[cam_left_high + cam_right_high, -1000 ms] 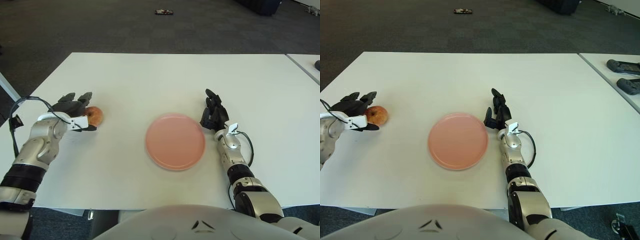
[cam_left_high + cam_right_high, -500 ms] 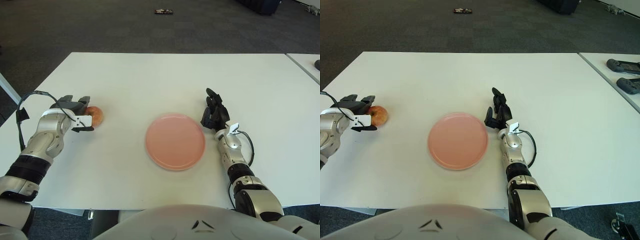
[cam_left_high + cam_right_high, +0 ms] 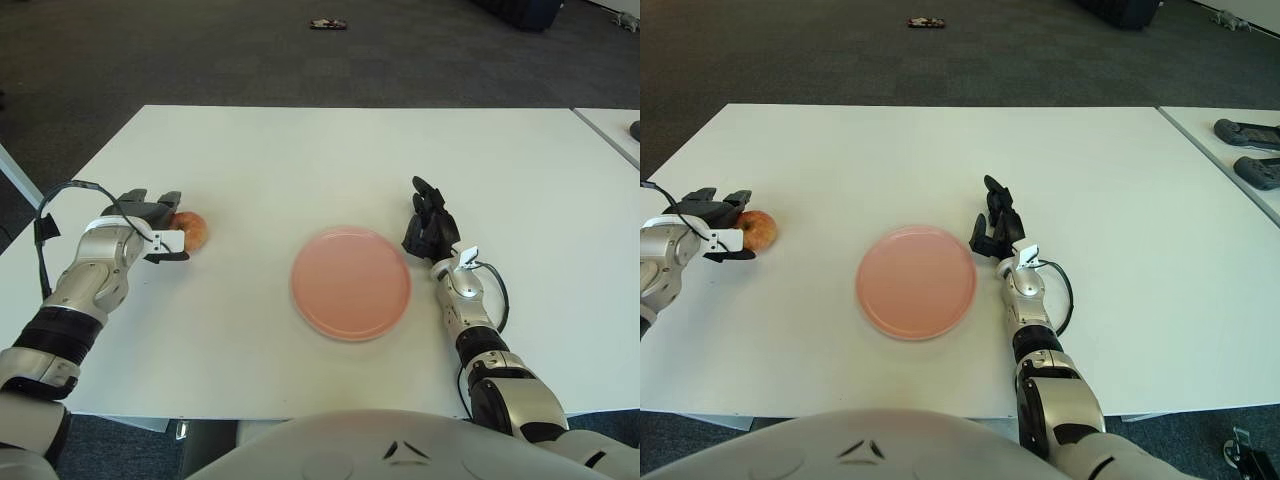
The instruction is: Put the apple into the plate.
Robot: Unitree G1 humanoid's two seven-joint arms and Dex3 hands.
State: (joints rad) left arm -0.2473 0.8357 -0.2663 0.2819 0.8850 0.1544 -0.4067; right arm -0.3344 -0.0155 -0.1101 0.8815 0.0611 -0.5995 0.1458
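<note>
A red-yellow apple [image 3: 191, 229] sits on the white table [image 3: 300, 160] at the left. My left hand [image 3: 158, 226] is just left of it. Its dark fingers [image 3: 150, 203] reach over the apple's far-left side and the thumb [image 3: 170, 256] lies in front, not closed around the fruit. I cannot tell whether they touch it. The empty pink plate [image 3: 351, 283] lies in the middle of the table, well to the right of the apple. My right hand [image 3: 428, 222] shows just right of the plate, fingers extended and holding nothing.
A second white table [image 3: 1240, 140] at the right edge carries two dark handheld devices [image 3: 1245, 130]. A small dark object [image 3: 327, 23] lies on the grey carpet beyond the table. A black cable [image 3: 60, 200] loops off my left forearm.
Over the last second my left forearm shifted a little forward and inward, and the hand drew slightly left of the apple. Apple, plate and right hand stayed put.
</note>
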